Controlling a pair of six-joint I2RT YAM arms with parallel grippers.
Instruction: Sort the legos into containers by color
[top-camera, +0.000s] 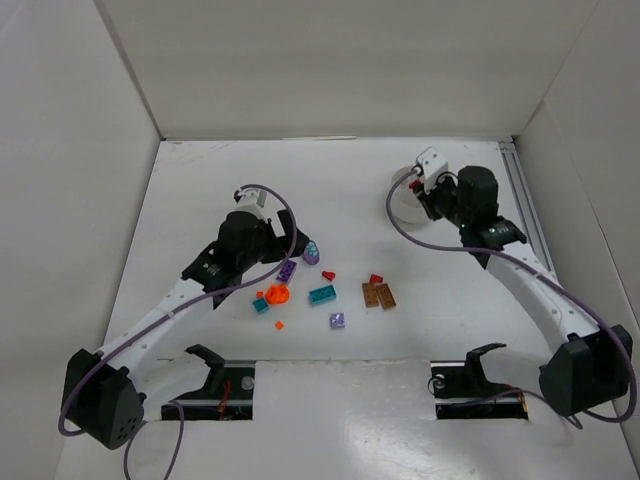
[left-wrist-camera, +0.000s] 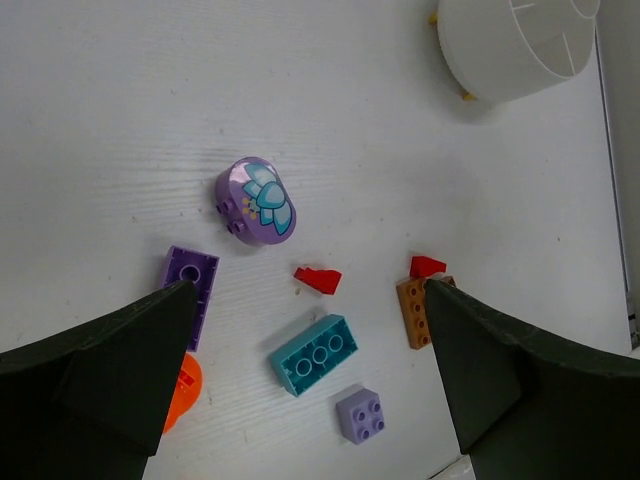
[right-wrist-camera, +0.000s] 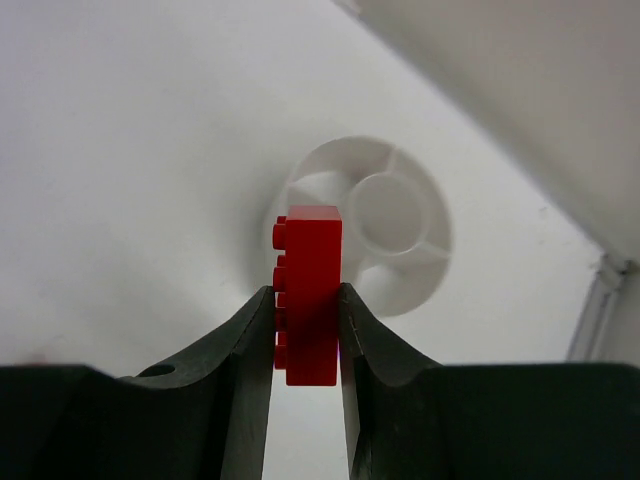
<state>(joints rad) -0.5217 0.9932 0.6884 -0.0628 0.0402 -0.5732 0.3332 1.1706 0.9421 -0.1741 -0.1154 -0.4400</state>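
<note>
The right gripper (right-wrist-camera: 305, 292) is clenching a red brick (right-wrist-camera: 310, 240), pinching it by its studded face and underside so that it is standing on end between the two fingers, studs facing left in the wrist view. Behind the brick the white dish (right-wrist-camera: 345, 160) is sitting on the desk (top-camera: 200, 200), its wedge compartments fanning around a central ring. The compartments in sight are showing only white. From above, the right gripper is covering part of the dish, which is lying toward the far right of the desk.

The left gripper (left-wrist-camera: 306, 284) is hanging released over the loose pieces near the middle of the desk, its fingers spread wide and gripping nothing. Between and around those fingers several pieces are lying apart from one another:
- a rounded purple piece (left-wrist-camera: 255, 200) with a teal flower print
- a flat purple brick (left-wrist-camera: 190, 280) beside the left finger
- a small red bit (left-wrist-camera: 318, 280)
- a teal brick (left-wrist-camera: 315, 355)
- a small lilac brick (left-wrist-camera: 362, 413)
- an orange round piece (left-wrist-camera: 183, 385), partly hidden by the left finger

By the other finger, a brown brick (left-wrist-camera: 412, 312) is lying with another red bit (left-wrist-camera: 427, 266) just beside it. The top view is also showing a tiny teal bit (top-camera: 261, 305) and a tiny orange bit (top-camera: 279, 325) near the orange round piece.
</note>
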